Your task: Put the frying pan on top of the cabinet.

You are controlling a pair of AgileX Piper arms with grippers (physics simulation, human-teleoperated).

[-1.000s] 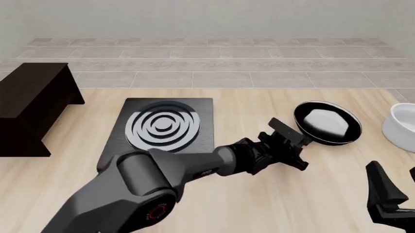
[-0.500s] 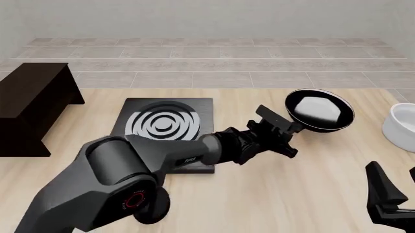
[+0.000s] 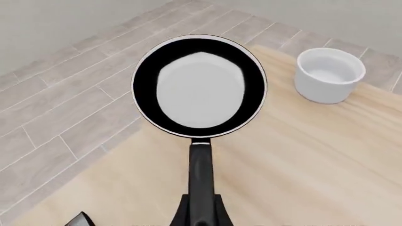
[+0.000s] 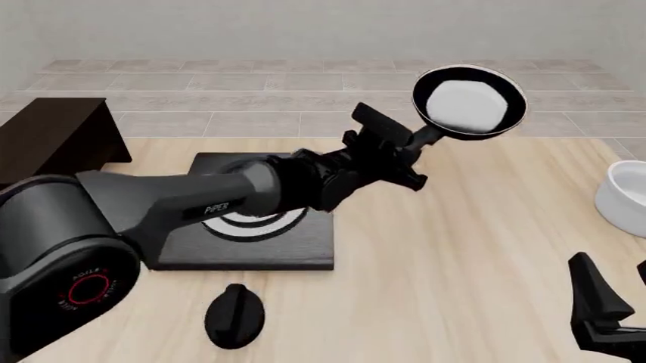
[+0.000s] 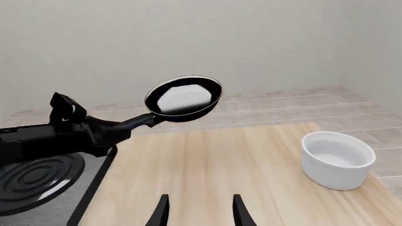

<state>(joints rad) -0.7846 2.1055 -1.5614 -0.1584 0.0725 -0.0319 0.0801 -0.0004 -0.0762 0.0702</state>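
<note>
glossy black frying pan with a pale sheen inside (image 3: pixel 199 87) fills the left wrist view, its short handle pinched between the left gripper's fingers (image 3: pixel 202 217), a white round bowl (image 3: pixel 329 75) off beside it. front view: left gripper (image 4: pixel 399 155) holds the pan (image 4: pixel 470 100) up in the air, well apart from the dark brown boxy cabinet (image 4: pixel 51 147); flat black slab with white rings (image 4: pixel 253 227) lies below the arm. right wrist view: right gripper (image 5: pixel 199 212) fingers spread apart, holding nothing, pan (image 5: pixel 183 99) aloft.
</note>
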